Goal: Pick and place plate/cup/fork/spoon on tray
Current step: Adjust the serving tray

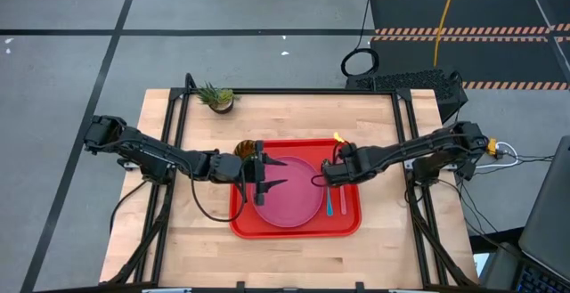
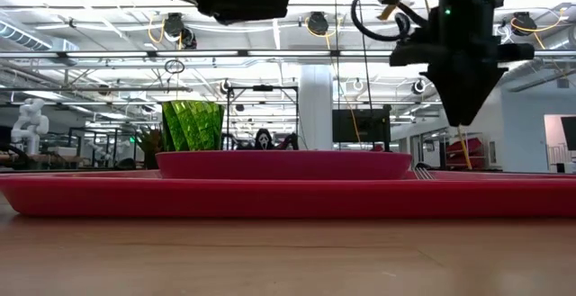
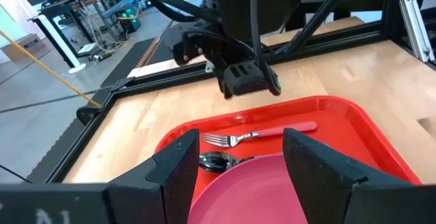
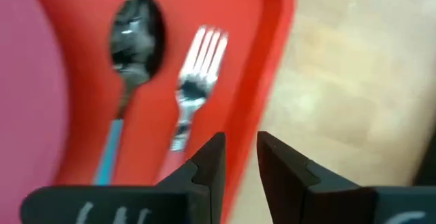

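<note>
The red tray point(image 1: 352, 226) lies mid-table. The pink plate point(image 1: 294, 199) rests flat on it. The green cup point(image 2: 192, 125) stands at the tray's far left corner, partly under my left arm in the high view point(image 1: 245, 148). The blue-handled spoon point(image 1: 329, 206) and the pink-handled fork point(image 1: 344, 202) lie side by side on the tray floor right of the plate, and both show in the right wrist view (spoon point(image 4: 136, 30), fork point(image 4: 197, 67)). My left gripper point(image 1: 270, 175) hovers half open over the plate's left part. My right gripper point(image 4: 238, 149) hovers above the tray's right part, near the fork's tines, fingers narrowly apart and empty.
A small potted spiky plant point(image 1: 216, 97) stands at the table's far left. Bare wood point(image 1: 267, 253) lies around the tray on every side. The two grippers face each other over the tray, a plate's width apart.
</note>
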